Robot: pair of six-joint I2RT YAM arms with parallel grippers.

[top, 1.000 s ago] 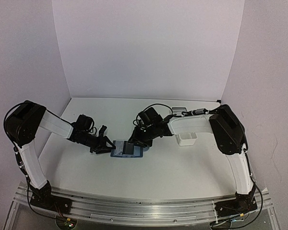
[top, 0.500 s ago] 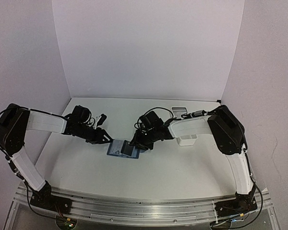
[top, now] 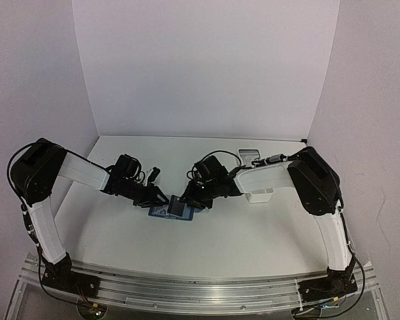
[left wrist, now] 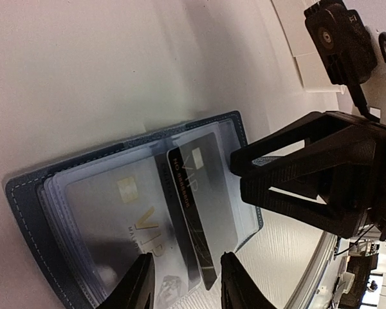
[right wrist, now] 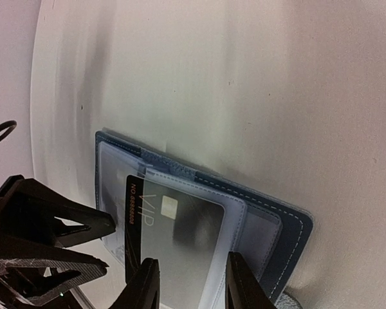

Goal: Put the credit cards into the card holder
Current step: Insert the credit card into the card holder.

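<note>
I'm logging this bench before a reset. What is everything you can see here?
dark-blue folding card holder: one, with clear pocket pages, lying open mid-table between the grippers.
black-edged card: one, orange lettering, partly slid into a pocket of the holder.
greyish card: one, gold VIP lettering, inside a clear pocket beside the first card.
white rectangular tray: one, right of the holder, partly behind the right arm.
small pale rectangular item: one, near the back wall, too small to identify.
white table: one, under everything.
left gripper: one, black, jaws apart over the holder.
right gripper: one, black, jaws apart at the holder's opposite side.
</note>
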